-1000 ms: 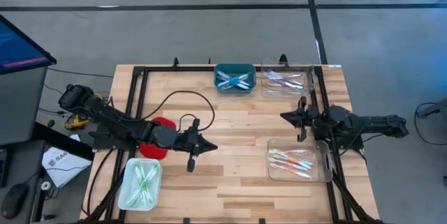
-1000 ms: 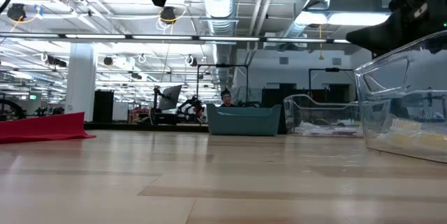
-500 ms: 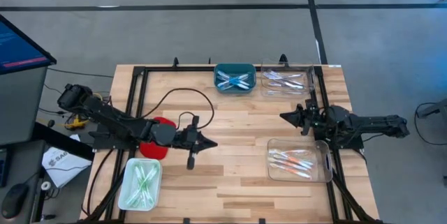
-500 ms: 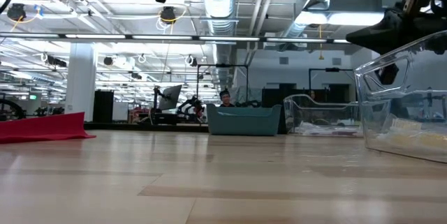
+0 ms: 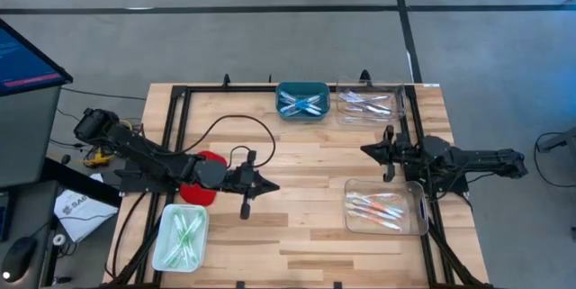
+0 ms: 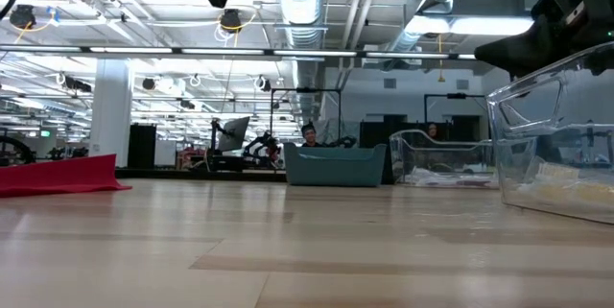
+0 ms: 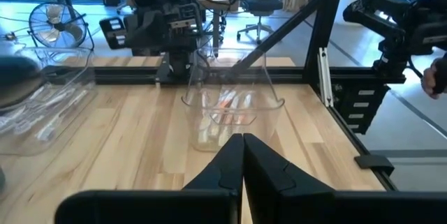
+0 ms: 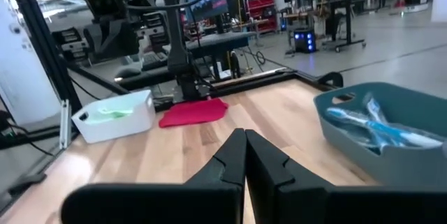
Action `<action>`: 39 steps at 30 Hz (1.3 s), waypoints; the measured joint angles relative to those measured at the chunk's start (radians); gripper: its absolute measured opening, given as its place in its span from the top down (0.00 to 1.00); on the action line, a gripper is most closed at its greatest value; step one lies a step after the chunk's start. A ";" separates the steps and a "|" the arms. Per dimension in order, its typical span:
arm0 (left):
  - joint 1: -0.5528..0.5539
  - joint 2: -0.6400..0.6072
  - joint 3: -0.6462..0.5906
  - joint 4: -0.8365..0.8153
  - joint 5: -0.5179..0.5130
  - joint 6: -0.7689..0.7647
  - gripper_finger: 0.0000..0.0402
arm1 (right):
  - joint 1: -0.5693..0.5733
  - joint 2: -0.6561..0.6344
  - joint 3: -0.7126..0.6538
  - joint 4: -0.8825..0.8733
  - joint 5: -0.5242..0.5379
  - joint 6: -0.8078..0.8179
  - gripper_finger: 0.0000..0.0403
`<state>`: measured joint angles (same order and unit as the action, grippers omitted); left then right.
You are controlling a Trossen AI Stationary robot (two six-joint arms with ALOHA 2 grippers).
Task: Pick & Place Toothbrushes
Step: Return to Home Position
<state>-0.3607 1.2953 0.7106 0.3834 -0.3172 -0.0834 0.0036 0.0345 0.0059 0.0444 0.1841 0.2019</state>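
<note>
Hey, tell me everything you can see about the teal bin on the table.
The teal bin is a shallow, opaque, plastic-looking tray with rounded corners and a lipped rim. It sits flat at the table's far edge, near the middle, beside a clear bin. Blue-and-white toothbrushes lie crisscrossed inside.

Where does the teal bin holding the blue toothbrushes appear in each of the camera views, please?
High view: the teal bin sits at the table's top edge, beside a clear bin.
Low view: centre, in the middle distance.
Right wrist view: at the right edge, with blue toothbrushes inside.
Left wrist view: not clearly in it.
Shared landmark: the red cloth, in all but the left wrist view.
</note>
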 joint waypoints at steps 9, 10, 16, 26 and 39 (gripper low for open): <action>0.000 0.000 -0.008 0.001 0.000 0.018 1.00 | 0.001 0.000 0.000 0.000 0.000 0.005 1.00; 0.000 0.000 -0.008 0.001 -0.001 0.024 1.00 | 0.001 0.000 0.000 0.000 0.000 0.006 1.00; 0.034 0.000 -0.030 0.013 0.006 0.012 1.00 | 0.001 0.000 0.000 0.000 0.000 0.008 1.00; 0.092 -0.024 -0.294 0.316 0.113 -0.056 1.00 | 0.001 0.000 -0.001 0.000 0.000 0.008 1.00; 0.190 -0.452 -0.621 0.300 0.133 -0.049 1.00 | 0.001 0.000 -0.001 0.000 0.000 0.008 1.00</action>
<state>-0.1704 0.8430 0.0895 0.6837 -0.1844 -0.1322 0.0044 0.0345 0.0051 0.0446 0.1841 0.2100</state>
